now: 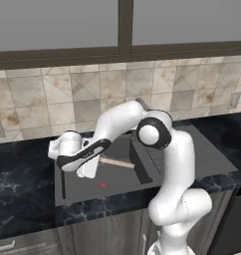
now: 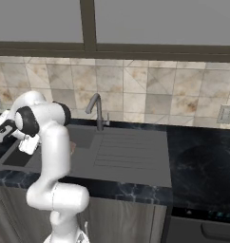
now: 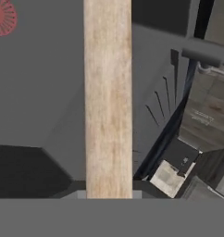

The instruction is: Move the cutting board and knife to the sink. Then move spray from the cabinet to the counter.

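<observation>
The cutting board (image 1: 117, 163) is a light-brown wooden board held low over the basin of the sink (image 1: 72, 191), sticking out to the right of the hand. My gripper (image 1: 95, 162) is shut on its near end. In the hand view the cutting board (image 3: 108, 102) runs edge-on from the bottom straight up, above the grey sink floor (image 3: 40, 92). A sliver of the board (image 2: 72, 147) shows beside the arm in the right base view. The black marble counter (image 1: 23, 189) surrounds the sink. Knife and spray are out of view.
A red drain (image 1: 102, 185) marks the basin floor, also seen as the drain (image 3: 3, 16) in the hand view. The faucet (image 2: 99, 111) stands behind the ribbed drainboard (image 2: 126, 152). A tiled wall (image 1: 67, 94) backs the counter. Wall sockets (image 2: 225, 114) sit to the right.
</observation>
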